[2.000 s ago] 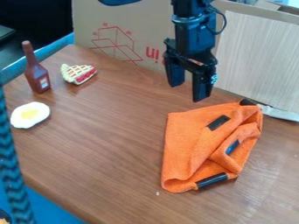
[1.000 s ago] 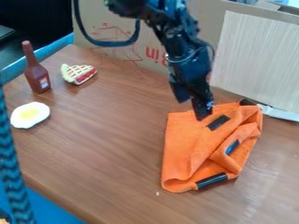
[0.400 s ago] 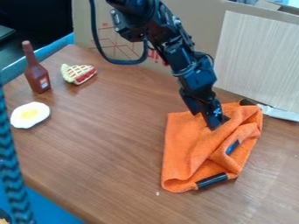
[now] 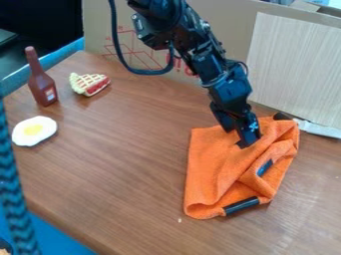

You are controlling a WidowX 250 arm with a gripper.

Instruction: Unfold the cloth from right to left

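The black gripper (image 4: 241, 136) hangs down at a tilt over the upper part of the orange cloth (image 4: 212, 159), its tips at the black patch near the cloth's top. The cloth lies folded and rumpled on the right half of the table, with folds overlapping along its right side. Black strips show on it at the lower edge, at the top right corner and within the right-hand fold. The gripper covers most of the patch beneath it.
On the wooden table (image 4: 120, 169) stand a brown bottle (image 4: 43, 87) at the left, a toy fried egg (image 4: 34, 131) below it and a toy pie slice (image 4: 89, 84) to its right. A cardboard box (image 4: 160, 30) and a pale panel (image 4: 296, 64) border the back.
The gripper has come down from above the table's back onto the cloth, tilting, and then shifted slightly right. The cloth looks the same as before.
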